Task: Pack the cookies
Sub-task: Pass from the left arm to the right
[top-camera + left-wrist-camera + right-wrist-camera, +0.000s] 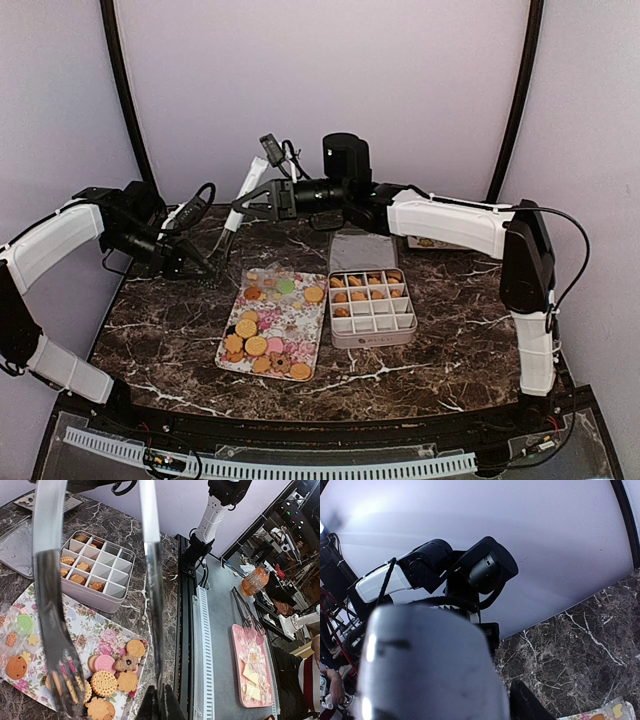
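Observation:
The cookies (256,345) lie in a heap on a floral tray (305,325), round and flower-shaped, mostly tan with some pink and green. More cookies (77,578) fill the back compartments of a grey divided box (372,338). Metal tongs (240,205) with a white handle stand tilted above the tray's far left corner. My left gripper (207,272) is shut on the lower end of one tong arm (150,540). My right gripper (262,200) is half open around the handle, which fills the right wrist view as a grey blur (430,665) beside one finger (527,705).
The box's lid (355,245) lies flat behind the box. A second small tray (430,242) shows behind the right arm. The table's near edge (176,630) runs close to the floral tray (85,625), with a pink tray (250,660) on the surface beyond it.

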Tool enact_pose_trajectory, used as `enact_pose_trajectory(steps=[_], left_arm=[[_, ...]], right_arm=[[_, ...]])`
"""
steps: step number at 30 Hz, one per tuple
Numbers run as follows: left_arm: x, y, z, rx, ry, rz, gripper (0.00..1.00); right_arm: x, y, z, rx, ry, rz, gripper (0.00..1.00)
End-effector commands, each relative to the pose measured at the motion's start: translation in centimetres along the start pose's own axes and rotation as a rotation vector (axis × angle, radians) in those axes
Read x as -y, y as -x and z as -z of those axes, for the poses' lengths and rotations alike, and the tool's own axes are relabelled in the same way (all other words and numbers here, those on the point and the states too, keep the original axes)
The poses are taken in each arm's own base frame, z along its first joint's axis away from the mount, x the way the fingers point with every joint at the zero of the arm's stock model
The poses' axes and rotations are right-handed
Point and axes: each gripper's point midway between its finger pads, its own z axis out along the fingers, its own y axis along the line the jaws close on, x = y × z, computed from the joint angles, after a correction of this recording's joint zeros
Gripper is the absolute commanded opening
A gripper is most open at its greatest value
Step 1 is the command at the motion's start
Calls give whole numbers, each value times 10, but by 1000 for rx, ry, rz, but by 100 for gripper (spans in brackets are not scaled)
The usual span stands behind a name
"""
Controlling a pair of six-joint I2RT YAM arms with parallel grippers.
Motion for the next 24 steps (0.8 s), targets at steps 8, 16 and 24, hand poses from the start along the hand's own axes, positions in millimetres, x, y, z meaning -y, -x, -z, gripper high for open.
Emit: enact_pose_trajectory(steps=[8, 16, 24], left_arm=[[-7, 7, 4, -1, 82, -50, 15], [-58, 4, 14, -70, 348, 17, 68], [-82, -9, 30, -94, 433, 124, 92]], right_arm=[[-15, 8, 8, 60, -25, 56, 36], [1, 6, 29, 92, -220, 107, 35], [25, -8, 62, 95, -495, 190, 35]])
